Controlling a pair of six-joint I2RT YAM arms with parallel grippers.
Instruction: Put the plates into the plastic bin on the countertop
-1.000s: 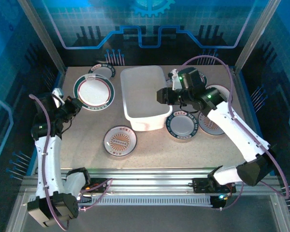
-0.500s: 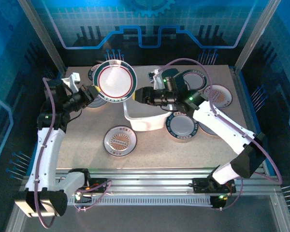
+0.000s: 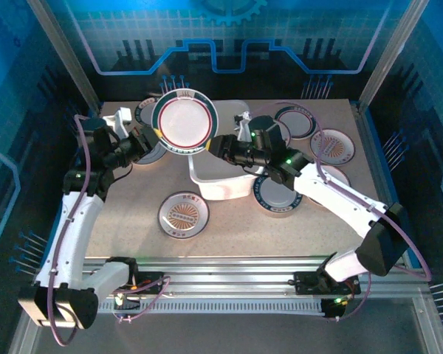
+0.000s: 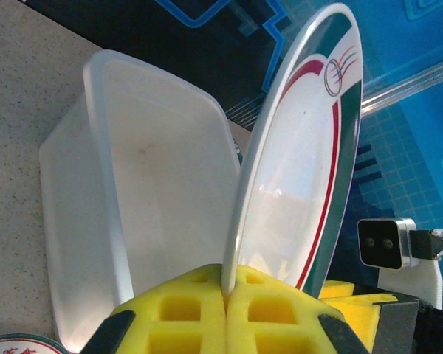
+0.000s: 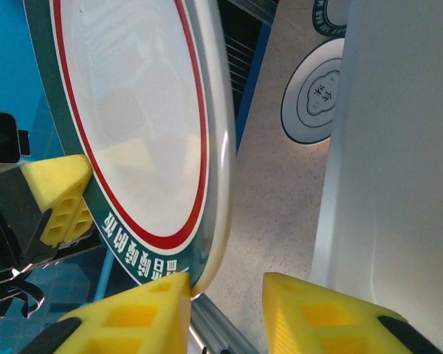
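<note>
even overhead light, dim blue surroundings, soft glare on the held plate (image 4: 295, 192).

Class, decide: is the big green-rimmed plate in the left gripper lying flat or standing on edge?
Lying flat: the green-rimmed plate extends roughly level from the left gripper, whose yellow pads pinch its rim.
</note>
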